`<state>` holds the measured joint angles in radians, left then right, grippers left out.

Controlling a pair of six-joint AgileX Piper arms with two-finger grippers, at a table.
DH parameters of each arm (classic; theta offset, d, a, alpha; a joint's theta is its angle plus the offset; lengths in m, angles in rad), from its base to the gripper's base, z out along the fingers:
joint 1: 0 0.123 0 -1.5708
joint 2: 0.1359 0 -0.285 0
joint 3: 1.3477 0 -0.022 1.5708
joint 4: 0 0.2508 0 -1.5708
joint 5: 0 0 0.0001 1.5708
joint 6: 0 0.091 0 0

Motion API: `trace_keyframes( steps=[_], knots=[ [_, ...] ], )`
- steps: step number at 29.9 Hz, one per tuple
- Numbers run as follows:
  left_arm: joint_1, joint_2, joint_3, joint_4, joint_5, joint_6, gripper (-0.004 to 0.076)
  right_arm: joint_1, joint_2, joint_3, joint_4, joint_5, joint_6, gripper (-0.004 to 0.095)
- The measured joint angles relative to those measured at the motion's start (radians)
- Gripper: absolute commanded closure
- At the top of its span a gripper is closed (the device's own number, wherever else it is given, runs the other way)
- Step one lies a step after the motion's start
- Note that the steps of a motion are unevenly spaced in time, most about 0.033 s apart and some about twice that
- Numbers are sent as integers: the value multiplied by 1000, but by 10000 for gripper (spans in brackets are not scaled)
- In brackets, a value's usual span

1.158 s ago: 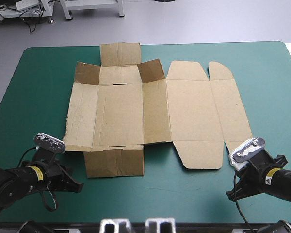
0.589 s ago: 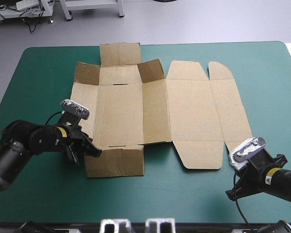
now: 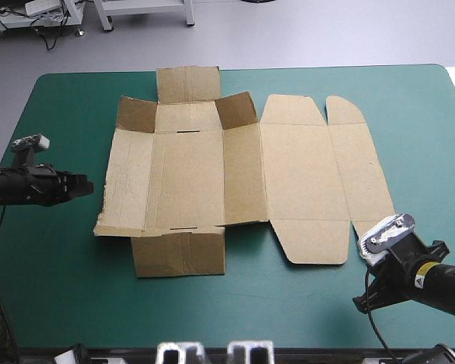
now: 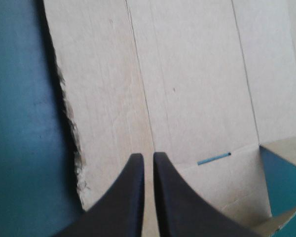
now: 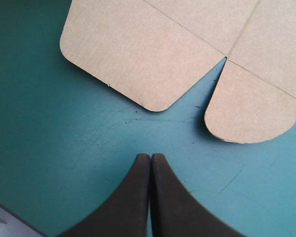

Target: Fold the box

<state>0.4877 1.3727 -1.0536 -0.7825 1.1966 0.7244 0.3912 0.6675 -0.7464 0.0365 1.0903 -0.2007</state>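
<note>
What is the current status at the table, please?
Left hand shut, just left of the box, not touching. Right hand shut, over bare cover short of its rounded flaps. Box mostly flat, unfolded. Nothing in the way.

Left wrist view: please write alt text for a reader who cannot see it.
A flat brown box fills most of the view ahead of the shut left end effector. Its ragged edge lies on the teal-green cover, and a thin slot shows near the black fingers.
</note>
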Motion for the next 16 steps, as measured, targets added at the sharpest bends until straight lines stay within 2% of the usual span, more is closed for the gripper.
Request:
trace_keyframes(
  steps=[3,6,12,16],
  knots=[
    [48,13,-6,-76,-1,44,349,0,0,0,1,-2,0,927],
    [61,38,-14,-88,-2,59,225,0,0,0,6,-10,0,927],
    [62,150,-15,-84,-39,94,244,0,0,0,27,-32,0,927],
    [62,251,-17,-81,-16,119,265,0,0,0,28,-32,0,927]
  ],
)
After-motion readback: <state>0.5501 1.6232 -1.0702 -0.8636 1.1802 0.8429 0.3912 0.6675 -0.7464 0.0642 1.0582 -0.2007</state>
